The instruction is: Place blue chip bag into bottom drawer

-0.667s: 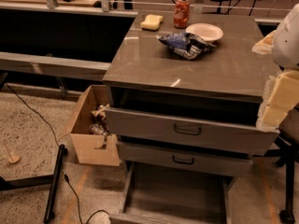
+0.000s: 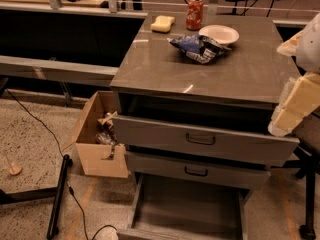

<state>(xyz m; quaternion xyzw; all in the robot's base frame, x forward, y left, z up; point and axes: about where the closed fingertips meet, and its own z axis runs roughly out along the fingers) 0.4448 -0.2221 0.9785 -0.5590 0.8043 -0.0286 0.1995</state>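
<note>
I see the blue chip bag point(image 2: 199, 48) lying crumpled on the worktop point(image 2: 200, 76), just in front of the white bowl point(image 2: 219, 34) and to its left, close against its near rim. The red soda can point(image 2: 194, 13) stands just behind and left of the bowl. Well below the bowl, the bottom drawer point(image 2: 187, 209) is pulled out. My gripper point(image 2: 294, 106) hangs right of the bowl and lower, past the worktop's edge; it is wide open.
</note>
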